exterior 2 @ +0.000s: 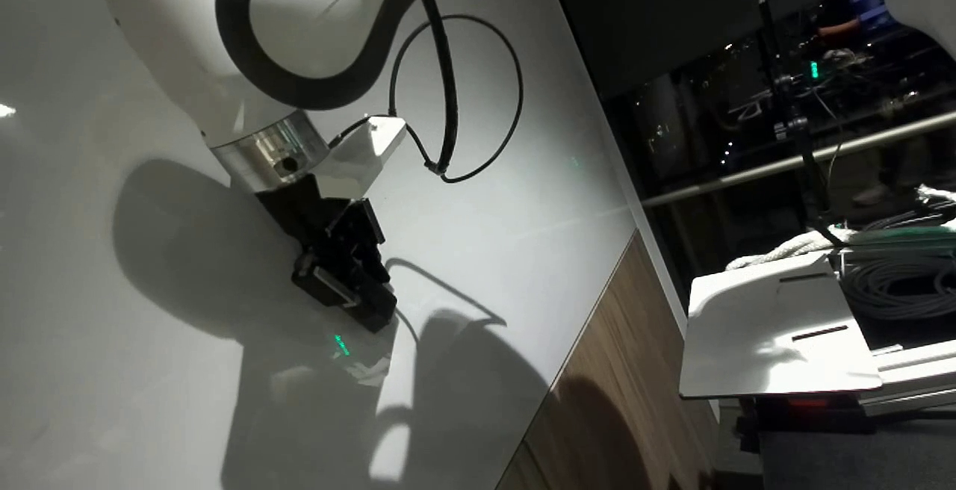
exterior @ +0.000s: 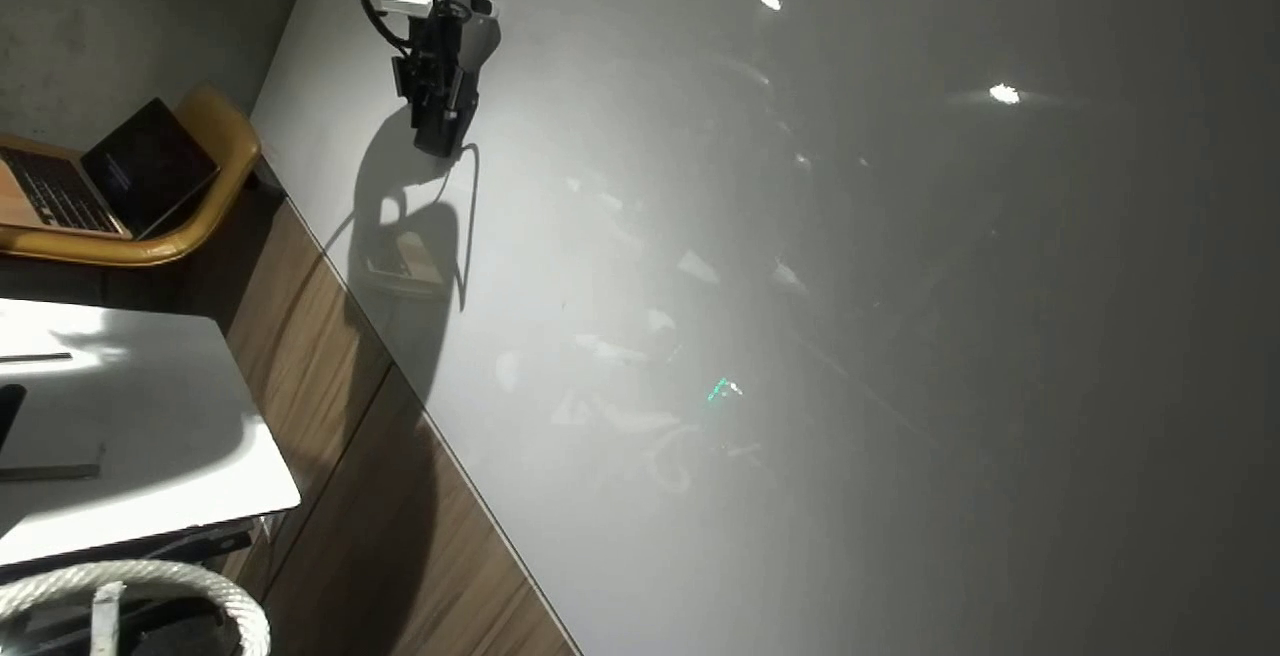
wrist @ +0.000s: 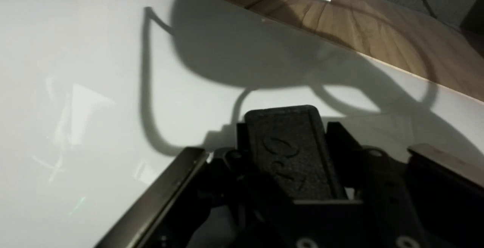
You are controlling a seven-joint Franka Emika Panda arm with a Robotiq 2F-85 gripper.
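A dark, rough-faced rectangular block with rounded corners and curved marks sits between the fingers of my gripper in the wrist view. Both fingers press its long sides, and its far end sticks out past the fingertips. The gripper's palm hides its near end. In both exterior views the black gripper points down over a glossy white surface; the block is hard to make out against the gripper there. Whether the block touches the surface I cannot tell.
Brown wood panels border the white surface. Past them are a laptop on a yellow chair, a small white table and white rope. A black cable loops beside the arm. Shadows and reflections cross the surface.
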